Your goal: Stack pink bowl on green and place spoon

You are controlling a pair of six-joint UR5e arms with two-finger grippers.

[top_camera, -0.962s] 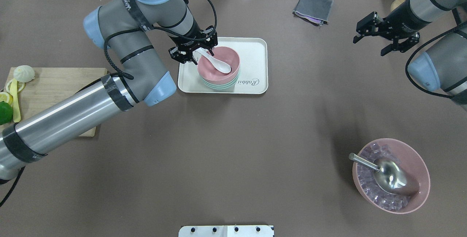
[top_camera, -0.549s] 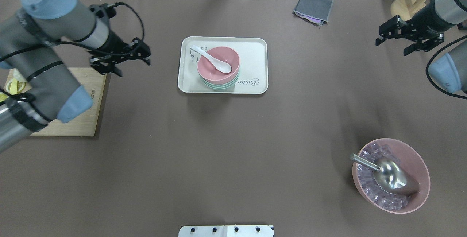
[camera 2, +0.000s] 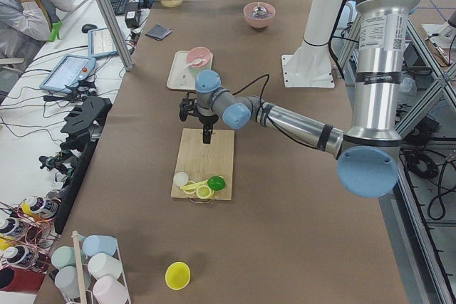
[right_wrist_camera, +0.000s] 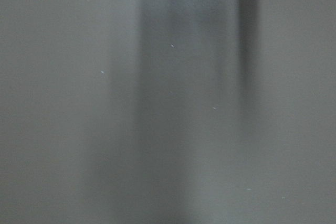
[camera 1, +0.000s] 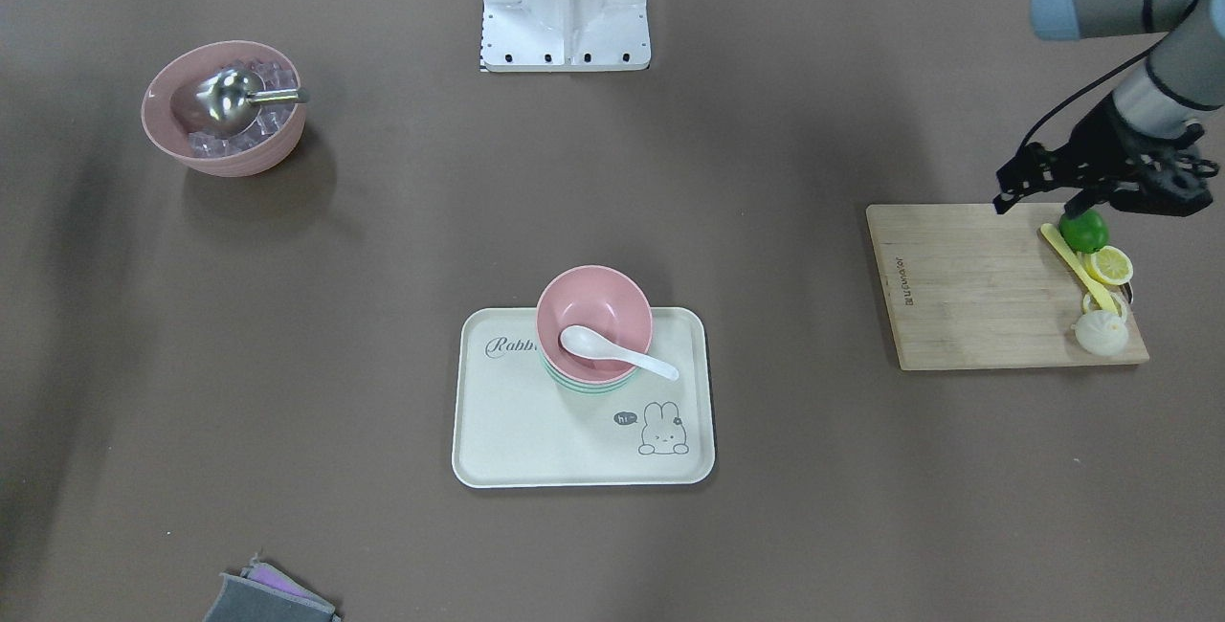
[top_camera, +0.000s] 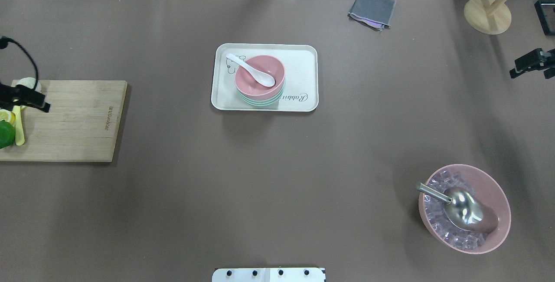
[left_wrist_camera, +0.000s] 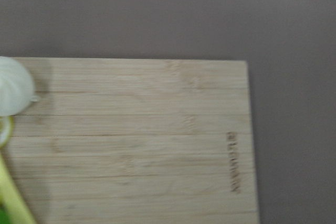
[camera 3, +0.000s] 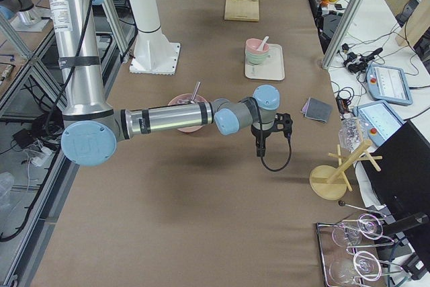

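The pink bowl (top_camera: 272, 66) sits nested on the green bowl (top_camera: 259, 102) on the cream tray (top_camera: 303, 69). The white spoon (top_camera: 253, 71) lies in the pink bowl, scoop inside and handle over the far-left rim. The stack also shows in the front-facing view: pink bowl (camera 1: 593, 301), spoon (camera 1: 612, 351). My left gripper (camera 1: 1038, 206) is open and empty above the cutting board's near-robot edge, far from the tray. My right gripper (top_camera: 531, 71) is open and empty at the table's right edge, partly cut off.
A wooden cutting board (top_camera: 73, 121) with a lime, lemon slices and a white bun lies at the left. A pink bowl of ice with a metal scoop (top_camera: 464, 208) stands front right. A grey cloth (top_camera: 372, 8) and a wooden stand (top_camera: 488, 13) are at the back.
My left gripper has let go of the spoon and drawn back left over the cutting board. My right gripper has drawn back to the right edge. Bowls and spoon stay put.
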